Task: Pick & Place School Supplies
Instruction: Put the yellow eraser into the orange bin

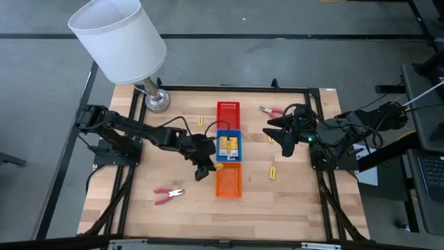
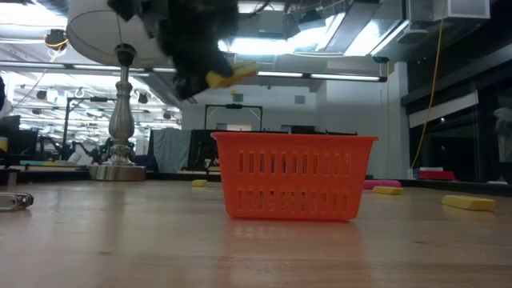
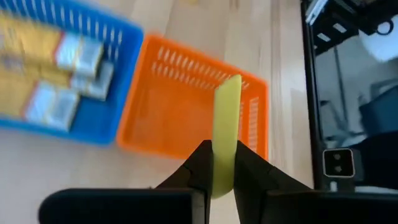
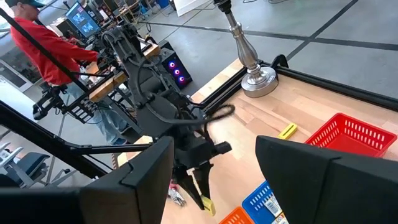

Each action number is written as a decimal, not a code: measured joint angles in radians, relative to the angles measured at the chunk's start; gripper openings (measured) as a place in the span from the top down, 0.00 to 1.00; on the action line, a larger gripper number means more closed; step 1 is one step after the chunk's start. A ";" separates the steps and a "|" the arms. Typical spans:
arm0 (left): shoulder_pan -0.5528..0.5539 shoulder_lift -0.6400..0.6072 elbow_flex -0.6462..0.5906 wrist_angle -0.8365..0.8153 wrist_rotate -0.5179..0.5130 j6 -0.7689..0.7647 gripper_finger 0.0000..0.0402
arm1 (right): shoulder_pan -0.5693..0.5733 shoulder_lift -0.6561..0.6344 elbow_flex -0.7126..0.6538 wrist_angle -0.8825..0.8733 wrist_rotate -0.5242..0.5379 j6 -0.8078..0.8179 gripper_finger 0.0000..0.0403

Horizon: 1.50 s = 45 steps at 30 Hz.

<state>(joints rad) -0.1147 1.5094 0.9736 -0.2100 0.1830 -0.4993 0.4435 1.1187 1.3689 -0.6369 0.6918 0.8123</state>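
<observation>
- Right now left gripper point(image 3: 222, 171) has jaws closed on yellow stick point(image 3: 225, 134), carried above the counter point(image 1: 139, 201), just beside the orange tray point(image 1: 229, 182) on the tray's left.
- Stick's long axis runs straight out from the jaws; free end points toward tray, which is empty as far as visible.
- Likely next: short move over rim, then release.
- Right gripper point(image 1: 281, 136) waits w/ jaws wide, well apart, near blue tray point(image 1: 229, 132).

A robotics lab in a big open hall — exposed ducts and strip lights point(image 2: 320, 76) overhead, a metal-framed wooden desk point(image 1: 139, 208) on grey floor, and beyond its far edge benches with glowing monitors point(image 4: 81, 15) where a person in red point(image 4: 46, 50) stands.
</observation>
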 joint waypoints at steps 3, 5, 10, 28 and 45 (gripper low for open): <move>0.007 0.028 0.087 -0.079 -0.030 0.097 0.92 | 0.000 0.000 0.000 0.000 0.000 0.011 0.42; 0.008 0.072 0.153 -0.139 -0.026 0.153 0.92 | 0.002 0.000 0.000 0.000 0.000 0.014 0.42; 0.007 0.214 0.314 -0.267 -0.020 0.251 0.92 | 0.017 0.000 0.000 -0.004 0.010 0.013 0.42; 0.000 0.386 0.431 -0.361 -0.005 0.296 0.83 | 0.120 0.000 0.000 -0.017 0.135 0.037 0.42; 0.110 0.157 0.426 -0.683 -0.663 -0.227 0.67 | 0.169 0.000 0.000 -0.022 0.181 0.070 0.42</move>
<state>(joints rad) -0.0045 1.6663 1.3994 -0.8925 -0.4800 -0.7263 0.6122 1.1187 1.3689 -0.6585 0.8726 0.8825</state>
